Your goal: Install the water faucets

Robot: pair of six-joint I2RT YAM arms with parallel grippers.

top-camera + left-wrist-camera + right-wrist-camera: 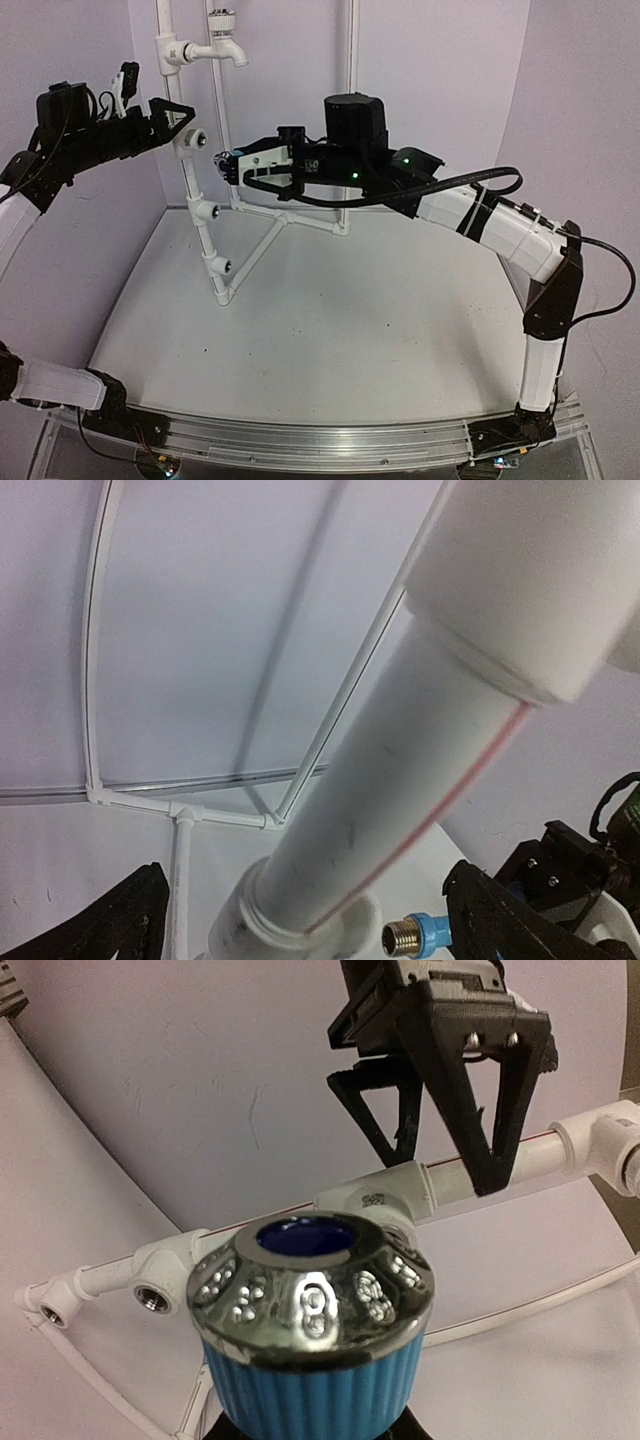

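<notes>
White pipe frame [203, 212] stands on the table [330, 330] — lilac walls [440, 60] behind.

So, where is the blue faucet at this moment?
In the top view the blue faucet is held in the right fingers, up in the air, just right of the white pipe frame, its threaded end pointing at the frame.

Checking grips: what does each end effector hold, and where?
Right end effector: blue faucet, apparently gripped below its knob. Left end effector: nothing, open astride the pipe.

Table: pale, flat top [330, 330], metal rail [320, 437] along its near edge.
On it: white pipe frame [206, 217], standing at the back-left on thin base legs.
</notes>
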